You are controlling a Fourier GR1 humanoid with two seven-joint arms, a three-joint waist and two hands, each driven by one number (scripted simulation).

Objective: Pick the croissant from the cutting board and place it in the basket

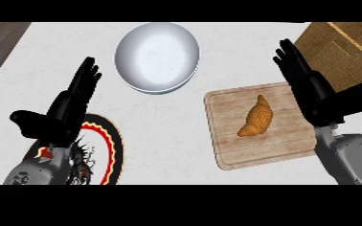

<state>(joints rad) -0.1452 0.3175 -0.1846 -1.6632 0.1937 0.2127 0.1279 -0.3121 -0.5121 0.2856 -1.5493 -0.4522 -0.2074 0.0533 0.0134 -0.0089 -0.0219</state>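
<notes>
Board: one golden-brown croissant (256, 118) on the pale wooden cutting board (230, 148).
Basket: brown woven basket (332, 52), far right.
Hands: left hand (71, 103) and right hand (305, 81) spread.

**Counter surface: items in place**

The counter (176, 139) is white with faint grey marbling. A pale, shallow bowl (158, 57) sits at the far centre. A wooden cutting board (233, 139) lies at the right, slightly skewed to the counter's edges. A woven basket (332, 52) stands at the far right corner, partly cut off. A plate (109, 148) with a red, yellow and black rim rests at the near left, partly hidden.
</notes>
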